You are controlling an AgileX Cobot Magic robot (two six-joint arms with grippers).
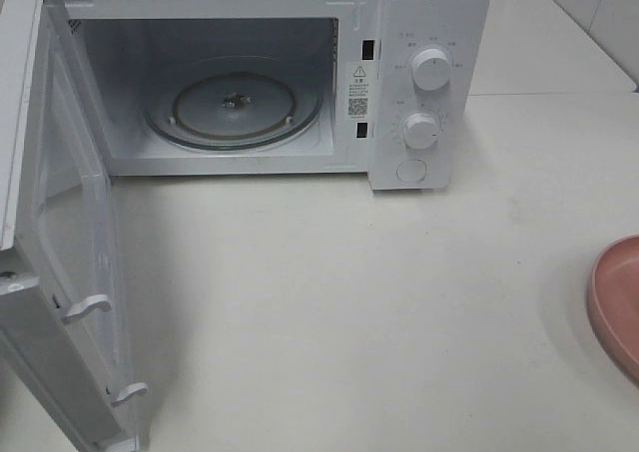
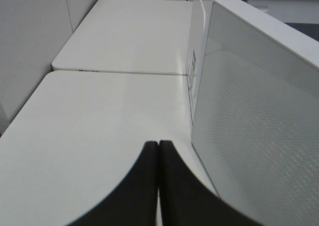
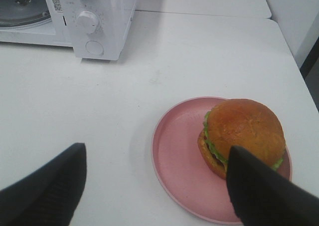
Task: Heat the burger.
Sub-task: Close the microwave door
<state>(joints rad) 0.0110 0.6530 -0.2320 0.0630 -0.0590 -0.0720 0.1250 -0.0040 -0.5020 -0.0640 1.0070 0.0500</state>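
Burger waiting on its plate, oven door swung open.

Right gripper [image 3: 154, 186] hangs with fingers spread wide and nothing between them, just above the near edge of the pink plate [image 3: 174, 156]; the burger [image 3: 243, 136] sits toward the plate's far-right side, partly behind one fingertip [image 3: 259, 186], so this arm is plainly the nearer. Round, with no long axis to favour; glossy golden-brown bun, green lettuce frilling out below. Left gripper [image 2: 158, 186] is clenched on nothing beside the open door [image 2: 259, 136], well apart from the burger. Farther off, the microwave [image 1: 429, 93] stands open, its glass turntable [image 1: 235, 108] bare.
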